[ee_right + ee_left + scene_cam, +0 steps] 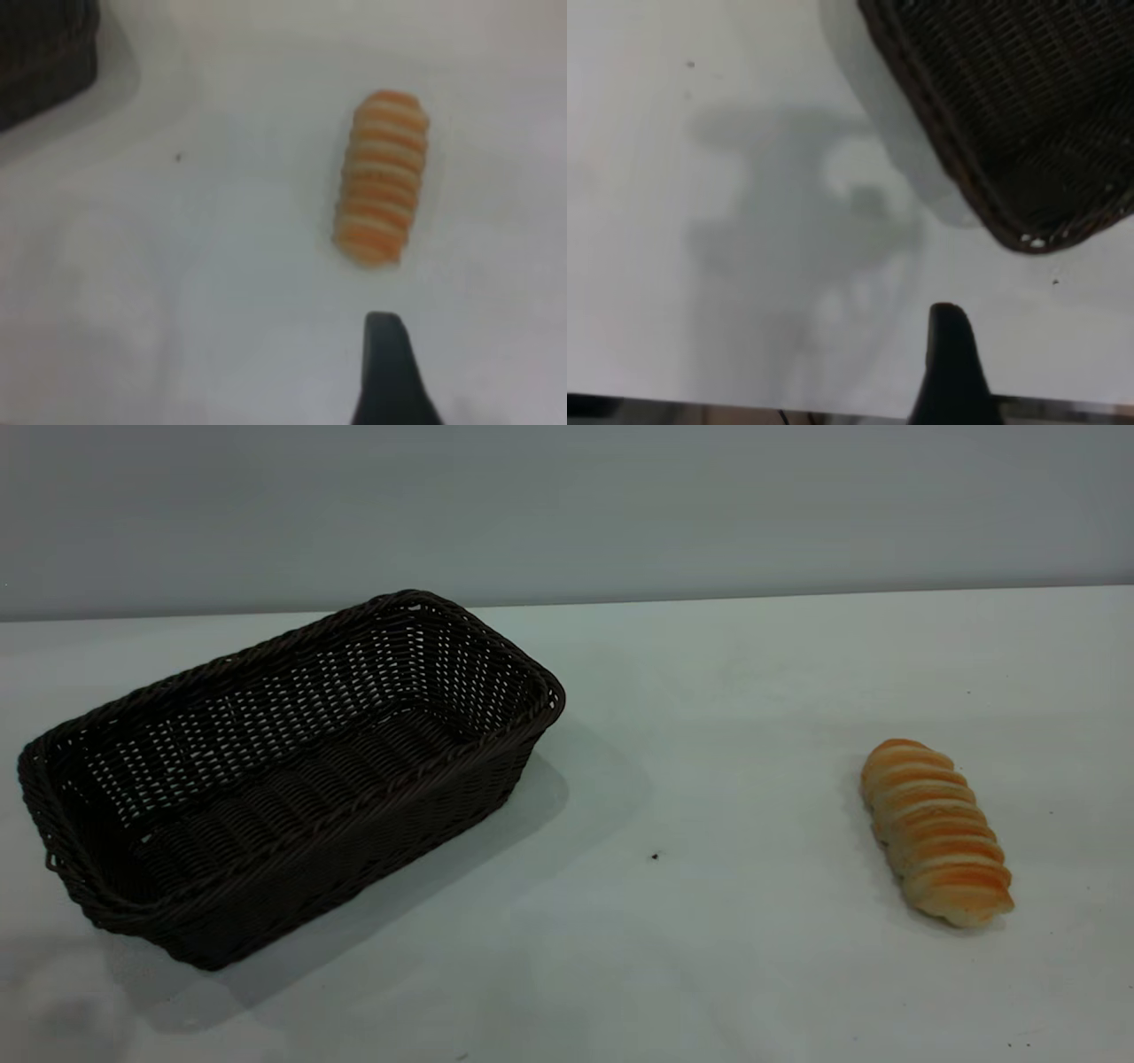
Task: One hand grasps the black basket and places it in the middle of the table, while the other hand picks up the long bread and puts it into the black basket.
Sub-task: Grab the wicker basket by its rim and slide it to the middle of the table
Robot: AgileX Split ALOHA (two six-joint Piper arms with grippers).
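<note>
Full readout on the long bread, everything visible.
The long bread is a small elongated loaf with a golden-orange top crossed by pale cream ridged segments, and it looks crusty. It lies flat, top up, on the plain white table at the exterior view's right, slightly angled, one end toward the camera. Nothing but the table touches it; the dark woven wicker basket sits well apart at left. The right wrist view shows it whole.
</note>
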